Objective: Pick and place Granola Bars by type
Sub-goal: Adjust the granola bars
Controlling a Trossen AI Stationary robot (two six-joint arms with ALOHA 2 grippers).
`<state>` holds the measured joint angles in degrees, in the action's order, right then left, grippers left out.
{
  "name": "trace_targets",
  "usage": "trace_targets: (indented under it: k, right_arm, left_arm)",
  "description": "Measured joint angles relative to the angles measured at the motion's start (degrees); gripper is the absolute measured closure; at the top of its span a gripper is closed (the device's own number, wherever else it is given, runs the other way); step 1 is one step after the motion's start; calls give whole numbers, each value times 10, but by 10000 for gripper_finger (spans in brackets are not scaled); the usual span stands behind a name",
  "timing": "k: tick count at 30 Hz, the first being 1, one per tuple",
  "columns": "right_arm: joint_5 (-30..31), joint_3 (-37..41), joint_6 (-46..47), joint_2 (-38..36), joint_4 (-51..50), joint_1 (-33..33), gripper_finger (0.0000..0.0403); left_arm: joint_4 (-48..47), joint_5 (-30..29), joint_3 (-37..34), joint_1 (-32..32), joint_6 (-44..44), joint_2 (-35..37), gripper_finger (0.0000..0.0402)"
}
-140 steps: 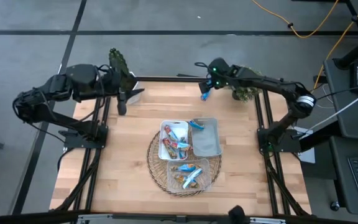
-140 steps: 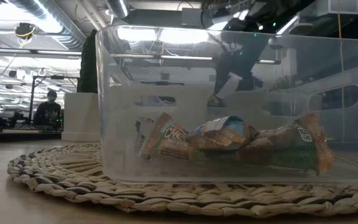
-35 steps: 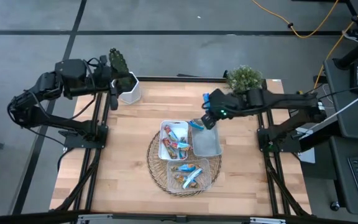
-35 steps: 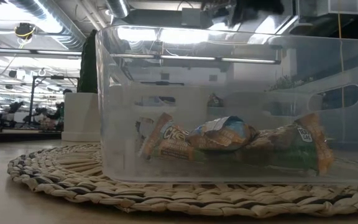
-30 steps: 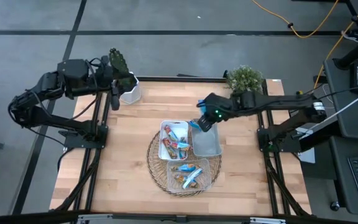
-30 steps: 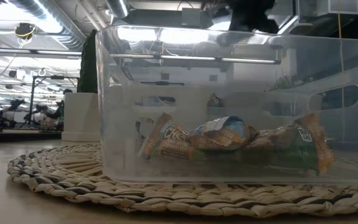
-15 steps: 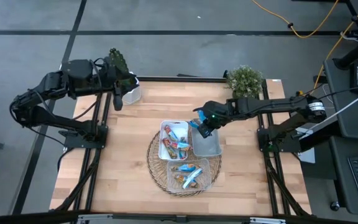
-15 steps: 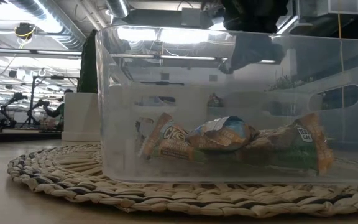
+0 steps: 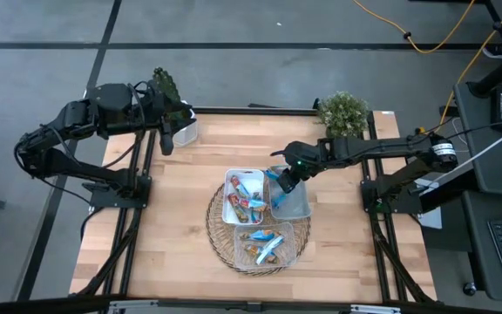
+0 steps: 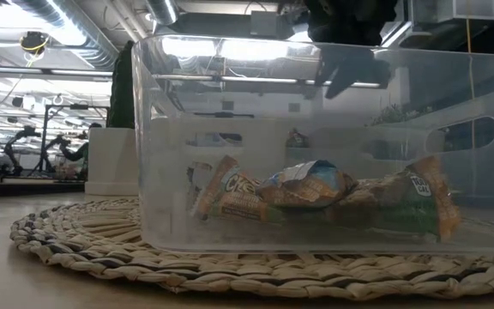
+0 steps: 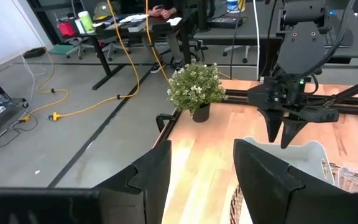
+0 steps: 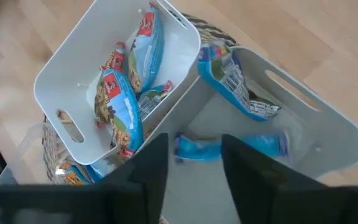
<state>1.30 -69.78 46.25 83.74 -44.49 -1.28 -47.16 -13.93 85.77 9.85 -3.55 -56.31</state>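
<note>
Two grippers are in play, but only one is working: the right gripper point(image 9: 279, 180) hangs over the grey tray point(image 9: 300, 208) at about three o'clock on the round woven mat point(image 9: 216, 228), its jaws partly open with nothing between them, while a blue granola bar point(image 12: 230, 147) shows blurred just below them inside that tray, so the step in hand looks like the drop of a blue bar into its bin. A second blue bar point(image 12: 234, 81) leans against the tray's far wall near the rim. The white tray point(image 9: 232, 205) at eleven o'clock holds several blue-and-red bars point(image 12: 119, 106), and the clear bin point(image 9: 269, 256) at six o'clock holds brownish and blue ones point(image 10: 316, 193). The left gripper point(image 9: 167, 139) waits off at the surface's ten o'clock corner by a white pot point(image 9: 184, 133), jaws spread and empty. Judged from this, the next move calls for the right arm to lift clear of the tray walls and find any bar left unsorted; none shows loose on the wood surface point(image 9: 164, 227). Little writing can be read: the wrapper at the clear bin's left end point(image 10: 226, 196) bears large letters that seem to begin "Ch", and the rest is too crumpled to make out.
</note>
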Motion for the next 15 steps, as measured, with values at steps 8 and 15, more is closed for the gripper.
trace_targets:
  k: [8,15]
  right_arm:
    - [1,0,2,0,3,0,174]
    - [-72,0,-87,-1,109,4,169]
  left_arm:
    - [0,1,0,0,0,0,235]
    - [0,1,0,0,0,0,235]
